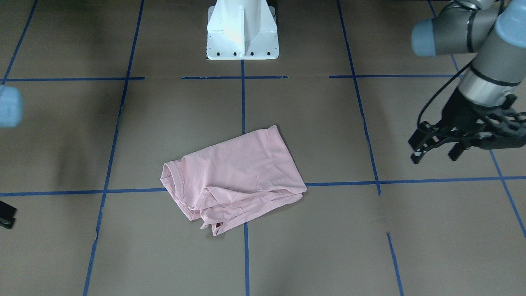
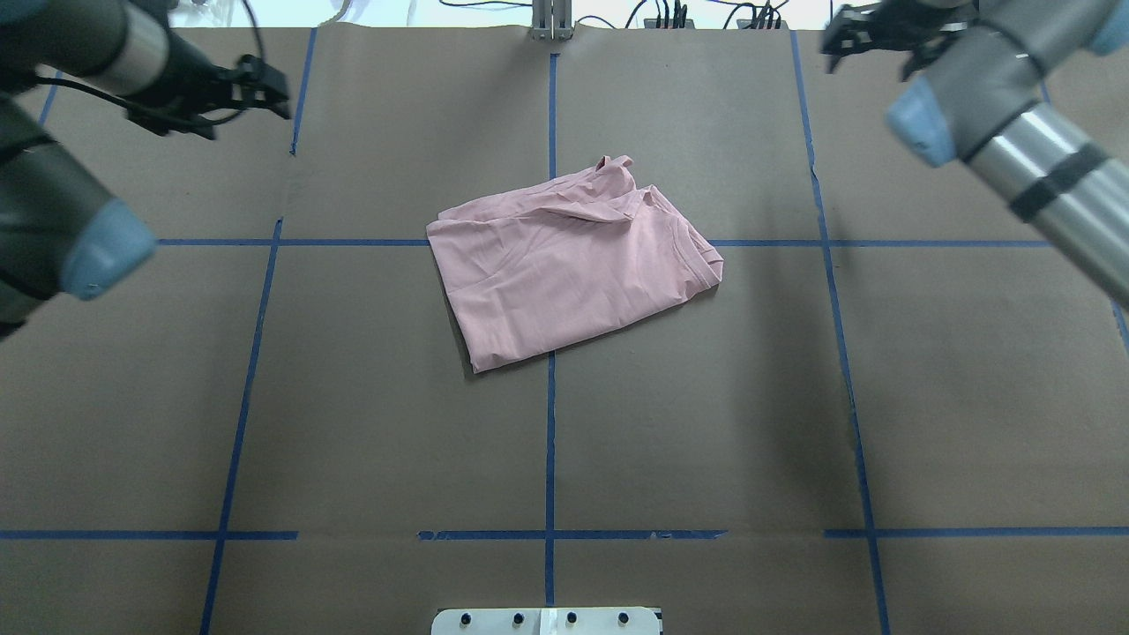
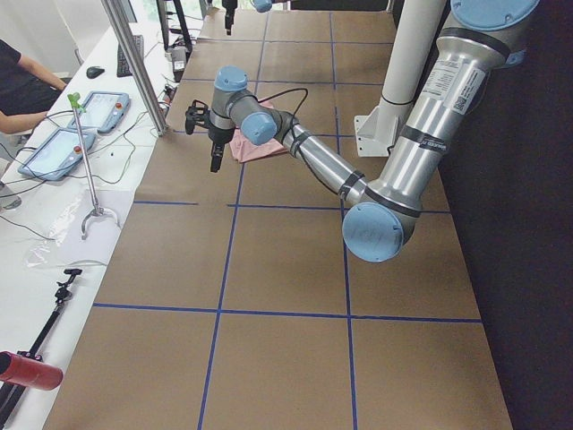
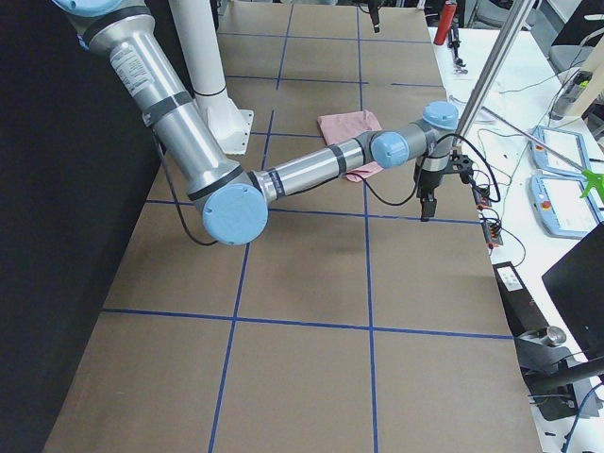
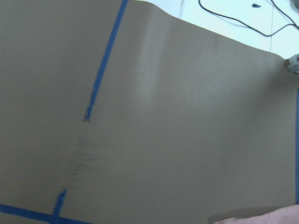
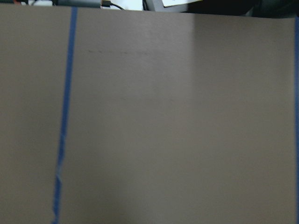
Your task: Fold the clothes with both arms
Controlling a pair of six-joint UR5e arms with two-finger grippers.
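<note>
The pale pink T-shirt (image 1: 238, 172) lies folded into a rough rectangle at the middle of the brown table, its ribbed collar towards the robot's right (image 2: 564, 265); its print is hidden. My left gripper (image 1: 434, 157) hangs open and empty above the table, well off to the shirt's left and far side (image 2: 280, 95). My right gripper (image 2: 869, 48) is open and empty at the far right corner, clear of the shirt. A sliver of the shirt shows at the bottom edge of the left wrist view (image 5: 261, 218). The right wrist view shows only bare table.
The white pedestal base (image 1: 242, 33) stands at the table's near edge to the robot. Blue tape lines (image 2: 550, 397) divide the brown surface. A side bench with tablets (image 3: 72, 134), cables and a metal pole (image 3: 134, 63) runs along the far edge, with an operator seated there.
</note>
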